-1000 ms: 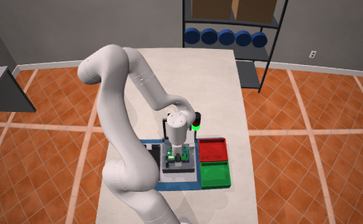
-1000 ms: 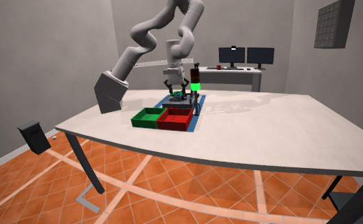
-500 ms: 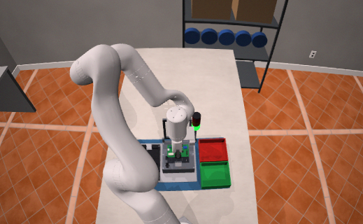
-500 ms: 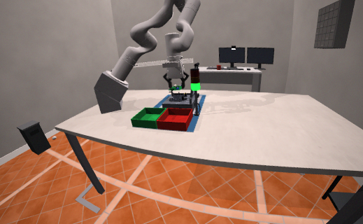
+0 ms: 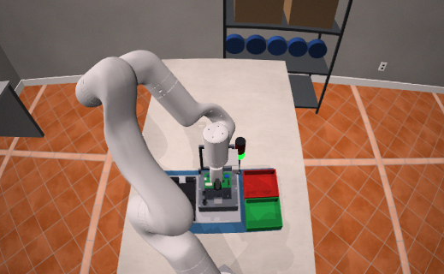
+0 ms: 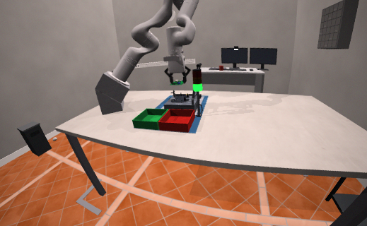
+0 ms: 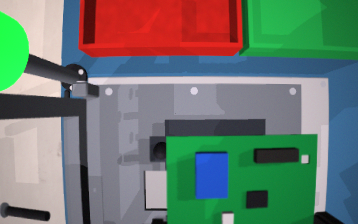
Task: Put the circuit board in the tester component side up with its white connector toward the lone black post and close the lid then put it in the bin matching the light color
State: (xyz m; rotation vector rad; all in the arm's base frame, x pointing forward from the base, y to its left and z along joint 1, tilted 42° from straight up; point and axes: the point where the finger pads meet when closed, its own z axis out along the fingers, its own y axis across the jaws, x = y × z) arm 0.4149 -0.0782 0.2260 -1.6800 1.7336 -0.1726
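Circuit board held above the open tester, signal light green

Top: end effector (image 5: pixel 217 188) over the tester (image 5: pixel 219 209), right of it red bin (image 5: pixel 261 184) and green bin (image 5: pixel 263 214); exterior: end effector (image 6: pixel 177 82) grips the circuit board (image 6: pixel 177 83), clear of the tester (image 6: pixel 179 105), signal light (image 6: pixel 197 87) green; wrist: circuit board (image 7: pixel 240 175) component side up

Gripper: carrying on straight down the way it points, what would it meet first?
Probably the tester, met first by the held circuit board; exact clearance is unclear.
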